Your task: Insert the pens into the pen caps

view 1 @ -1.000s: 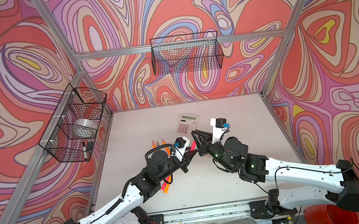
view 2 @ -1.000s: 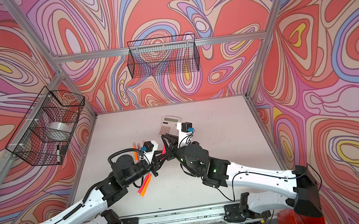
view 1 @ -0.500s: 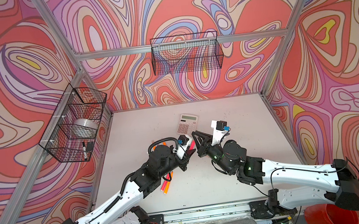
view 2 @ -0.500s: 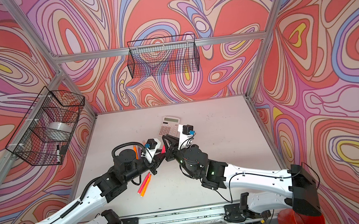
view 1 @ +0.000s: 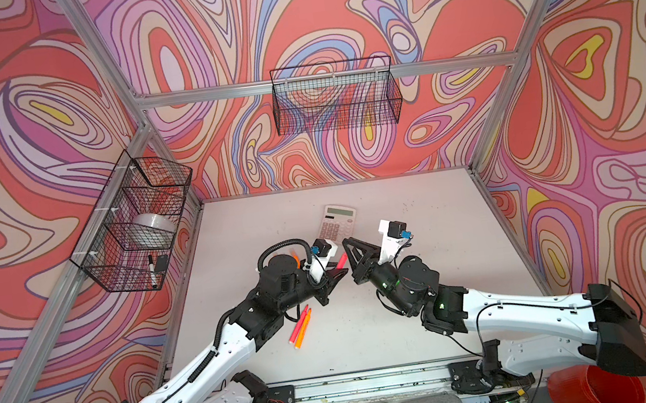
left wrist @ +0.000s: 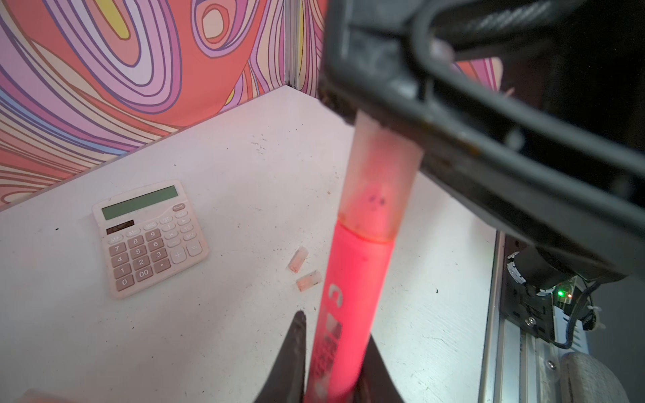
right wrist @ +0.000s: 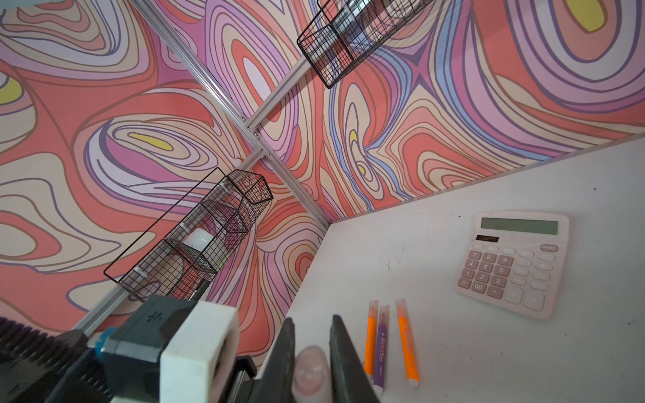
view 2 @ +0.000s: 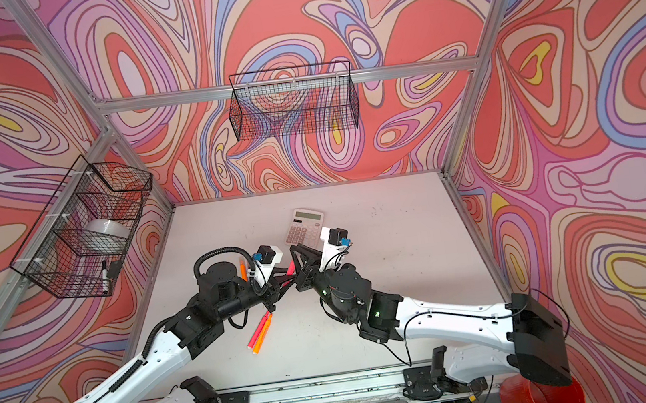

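My left gripper [left wrist: 335, 335] is shut on a pink-red pen [left wrist: 352, 286], held above the table near its middle. A translucent pen cap [left wrist: 380, 181] covers the pen's tip down to the barrel's shoulder. My right gripper [right wrist: 313, 324] is shut on that cap [right wrist: 309, 375]. In both top views the two grippers [view 1: 337, 276] [view 1: 348, 247] meet tip to tip with the pen [view 1: 341, 260] [view 2: 290, 268] between them. Two loose caps [left wrist: 297, 259] [left wrist: 309, 280] lie on the table. Two orange pens [right wrist: 370, 335] [right wrist: 406, 342] and a purple one [right wrist: 381, 349] lie capped side by side.
A pink calculator [view 1: 339, 221] lies just behind the grippers. A pink-red and an orange pen [view 1: 301, 328] lie together in front of the left arm. Wire baskets hang on the left wall [view 1: 135, 221] and the back wall [view 1: 335, 96].
The left arm's wrist has turned, keeping the pen against the cap. The right gripper has shifted slightly left with the cap. Both grips are unchanged.
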Robot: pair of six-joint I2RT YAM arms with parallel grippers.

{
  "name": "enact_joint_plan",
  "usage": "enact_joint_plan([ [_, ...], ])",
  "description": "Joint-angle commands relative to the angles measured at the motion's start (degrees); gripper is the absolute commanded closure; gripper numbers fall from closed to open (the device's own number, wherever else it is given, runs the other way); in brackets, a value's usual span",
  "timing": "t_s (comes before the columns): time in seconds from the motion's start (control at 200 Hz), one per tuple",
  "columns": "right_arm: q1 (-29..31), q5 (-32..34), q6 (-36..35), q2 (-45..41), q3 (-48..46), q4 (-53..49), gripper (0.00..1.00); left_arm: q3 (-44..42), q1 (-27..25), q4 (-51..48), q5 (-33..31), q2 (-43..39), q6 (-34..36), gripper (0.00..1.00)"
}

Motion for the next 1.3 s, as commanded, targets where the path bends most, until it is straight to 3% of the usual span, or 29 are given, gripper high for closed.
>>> enact_joint_plan([
  [0.0, 7.7, -16.0, 3.6, 4.1, -6.2, -19.8, 1.0, 9.9, 7.4, 38.9, -18.1, -1.9, -14.6, 1.0],
  [0.426, 7.7, -15.9, 2.6, 6.1, -7.0, -18.3, 1.0, 11.8, 15.1, 41.5, -12.2, -2.9, -23.6, 1.0],
  [0.596, 7.7, -20.4, 1.3, 6.5, -7.6, -13.7, 1.0, 12.5, 16.9, 41.9, -10.3, -3.0, -25.0, 1.0],
  [0.766, 7.8, -19.0, 1.2, 5.4, -5.0, -15.8, 1.0, 12.0, 16.9, 40.1, -7.2, -3.9, -22.9, 1.0],
  [0.976, 7.7, -13.5, -0.8, 1.5, 0.3, -19.2, 1.0, 2.8, 16.9, 36.6, -1.3, -8.5, -18.1, 1.0],
  [1.232, 7.6, -8.9, -5.2, 3.6, 11.2, -25.2, 1.0, -13.2, 16.9, 41.5, -0.6, -12.0, -20.2, 1.0],
  [1.297, 7.5, -6.9, -5.8, 4.2, 12.5, -26.0, 1.0, -14.3, 16.9, 37.4, -4.6, -12.9, -21.1, 1.0],
])
